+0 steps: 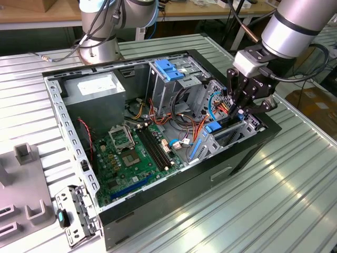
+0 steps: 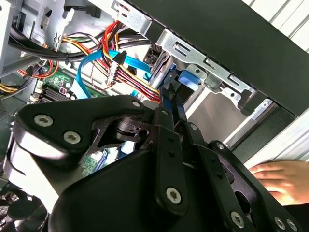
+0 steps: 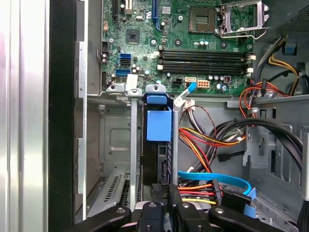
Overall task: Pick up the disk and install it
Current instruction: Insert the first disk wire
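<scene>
Pincer [image 1: 238, 109] is down inside the open computer case [image 1: 253, 145], at the drive cage [image 1: 224, 138] on the exterior view's right, with the arm [image 1: 295, 26] slanting in from the upper corner on that side and its wrist angled down toward the bay. First wrist view looks straight down the slot: the disk [image 3: 159, 126] stands on edge in the cage between two grey metal uprights, blue rail and tab facing the camera, and the pincer [image 3: 166, 203] has its black fingers pressed close together on the disk's near edge, so it looks like it's pinching the disk, which sits mostly down in the bay. Second wrist view gives the other side: the finger linkages [image 2: 169, 145] drawn in tight, the blue rail [image 2: 186, 79] poking out past the tips, one light-blue data cable [image 2: 104, 65] looping by, a bundle of red, yellow and black wires [image 2: 133, 77], and a person's hand [image 2: 282, 179] resting outside the case wall. Exterior view alone takes in the whole layout: one green motherboard [image 1: 134, 153], one grey power supply box [image 1: 97, 92], one blue latch plate [image 1: 167, 70] atop the upper cage, a second arm's base [image 1: 102, 31] behind the case, and the ribbed metal table [image 1: 274, 200] under it all.
</scene>
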Available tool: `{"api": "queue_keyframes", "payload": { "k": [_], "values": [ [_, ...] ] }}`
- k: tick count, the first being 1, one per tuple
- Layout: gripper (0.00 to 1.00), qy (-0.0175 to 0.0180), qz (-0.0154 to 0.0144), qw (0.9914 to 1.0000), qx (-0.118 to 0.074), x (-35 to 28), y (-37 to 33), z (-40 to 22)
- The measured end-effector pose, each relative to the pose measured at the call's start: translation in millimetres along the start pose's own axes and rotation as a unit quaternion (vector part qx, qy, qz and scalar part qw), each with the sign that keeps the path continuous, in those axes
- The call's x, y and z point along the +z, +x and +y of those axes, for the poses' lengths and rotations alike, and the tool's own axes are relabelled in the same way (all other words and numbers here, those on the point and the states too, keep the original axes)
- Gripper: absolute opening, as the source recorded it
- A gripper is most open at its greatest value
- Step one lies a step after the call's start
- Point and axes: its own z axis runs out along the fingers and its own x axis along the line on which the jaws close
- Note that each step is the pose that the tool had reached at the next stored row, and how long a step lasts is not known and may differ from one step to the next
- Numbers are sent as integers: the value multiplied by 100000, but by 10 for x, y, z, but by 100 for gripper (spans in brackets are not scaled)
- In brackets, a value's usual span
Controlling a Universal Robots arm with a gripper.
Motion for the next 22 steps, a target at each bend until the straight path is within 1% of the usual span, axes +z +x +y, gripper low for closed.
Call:
{"api": "queue_keyframes", "payload": {
  "k": [4,10,16,20,21,22],
  "values": [
    [17,2,21,100000,-3,9,-2,0],
    [17,-3,-22,100000,-1,49,0,0],
    [17,-1,-23,100000,-1,53,0,0],
    [18,-3,-32,100000,-1,47,1,0],
    [25,-2,-24,100000,2,28,0,0],
    [25,-2,-21,100000,2,6,-2,0]
  ]
}}
